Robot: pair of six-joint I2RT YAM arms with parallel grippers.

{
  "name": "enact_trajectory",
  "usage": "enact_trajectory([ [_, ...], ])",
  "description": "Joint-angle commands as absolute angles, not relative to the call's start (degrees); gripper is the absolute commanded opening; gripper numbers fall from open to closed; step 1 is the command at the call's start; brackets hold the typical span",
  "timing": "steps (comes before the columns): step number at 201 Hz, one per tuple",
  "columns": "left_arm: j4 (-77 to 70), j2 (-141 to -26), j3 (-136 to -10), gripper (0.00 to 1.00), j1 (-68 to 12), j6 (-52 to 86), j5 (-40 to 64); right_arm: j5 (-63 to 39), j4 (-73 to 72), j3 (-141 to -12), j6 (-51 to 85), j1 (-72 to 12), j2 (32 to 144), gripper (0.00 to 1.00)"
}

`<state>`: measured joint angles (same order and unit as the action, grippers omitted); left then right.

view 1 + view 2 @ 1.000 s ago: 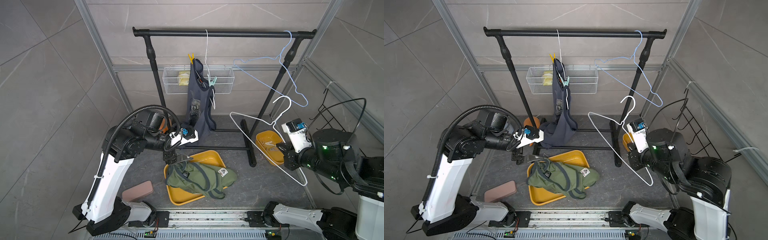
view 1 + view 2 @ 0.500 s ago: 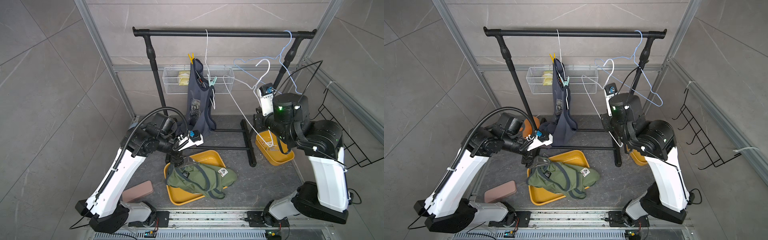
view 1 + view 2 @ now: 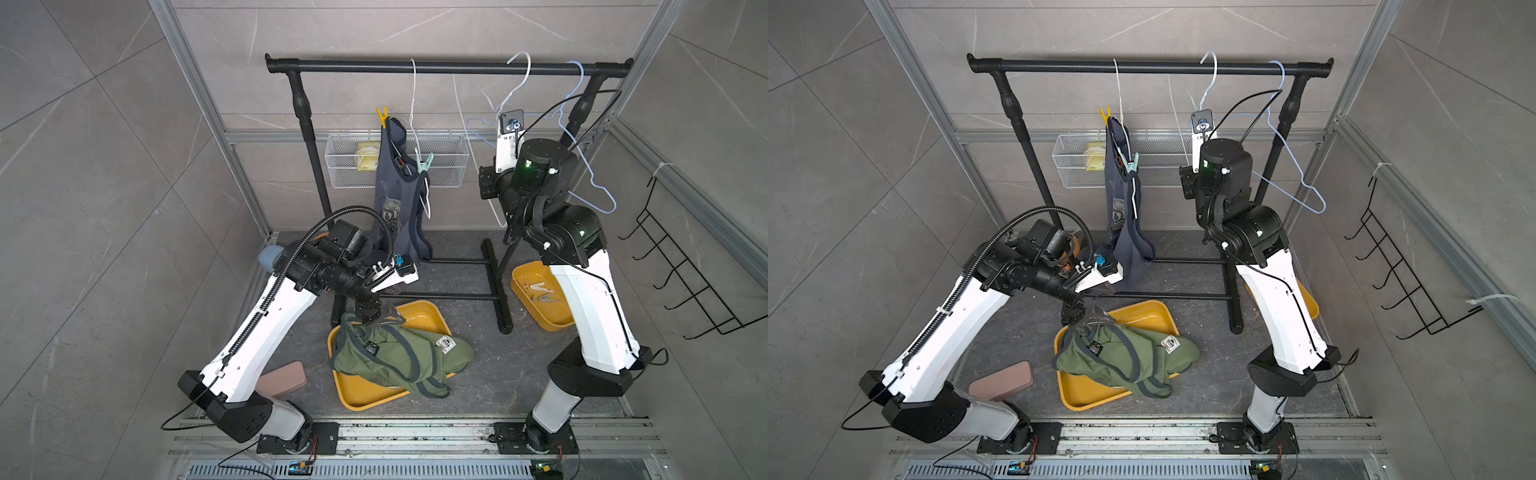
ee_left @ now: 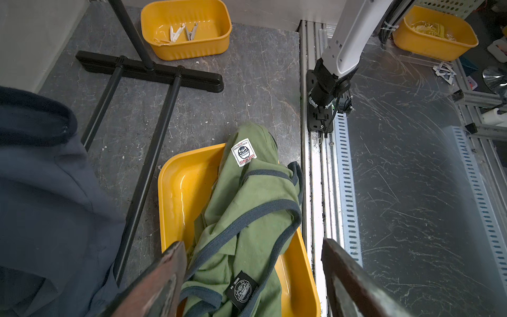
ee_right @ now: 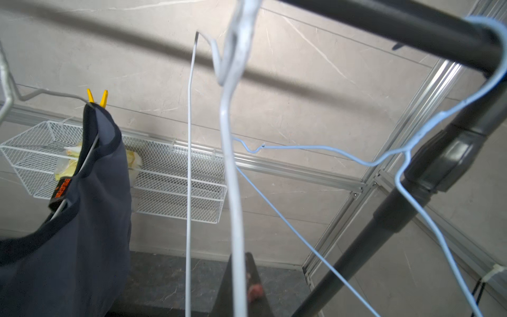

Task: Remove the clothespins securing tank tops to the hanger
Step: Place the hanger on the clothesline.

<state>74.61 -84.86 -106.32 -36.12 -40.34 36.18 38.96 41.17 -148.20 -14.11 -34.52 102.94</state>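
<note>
Wrist view only: my right gripper [image 5: 238, 264] pinches the white hanger [image 5: 229, 153].
Left arm bends low; left gripper [image 4: 253, 247] spread above tank tops [image 4: 247, 208].

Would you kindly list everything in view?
rack: 1, black, back
tray: 1, yellow, centre floor
tub: 1, yellow, beside right arm
basket: 1, white wire, back wall
blue top: 1, slate, on rack
olive tops: count unclear, heaped in tray
hangers: 3; white under blue top, spare white at rack, pale blue on rack
clothespins: yellow, mint on blue top; several pale in tub
block: 1, brown, beside left arm
hooks: 1 strip, black, side wall
left gripper: open, over olive tops
right gripper: shut on spare white hanger
</note>
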Motion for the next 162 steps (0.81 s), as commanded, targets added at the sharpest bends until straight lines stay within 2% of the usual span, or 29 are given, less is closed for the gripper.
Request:
enact_trajectory([
  [1,78.7,-87.0,-111.2,0.8,-36.2,-42.9,38.8,38.0,33.6,-155.5,-17.1,-32.6,107.2,0.0],
  [31,81.6,-90.2,-114.7,0.79,-36.2,-43.8,40.6,40.2,30.5,-162.4,-23.1,-31.8,114.1,0.0],
  [60,82.7,-92.6,-116.7,0.79,-36.3,-44.0,40.7,40.5,28.0,-163.2,-24.7,-30.4,117.1,0.0],
  [162,84.8,-94.1,-118.3,0.79,-36.3,-45.1,41.3,35.6,34.7,-162.7,-15.5,-23.9,119.5,0.0],
])
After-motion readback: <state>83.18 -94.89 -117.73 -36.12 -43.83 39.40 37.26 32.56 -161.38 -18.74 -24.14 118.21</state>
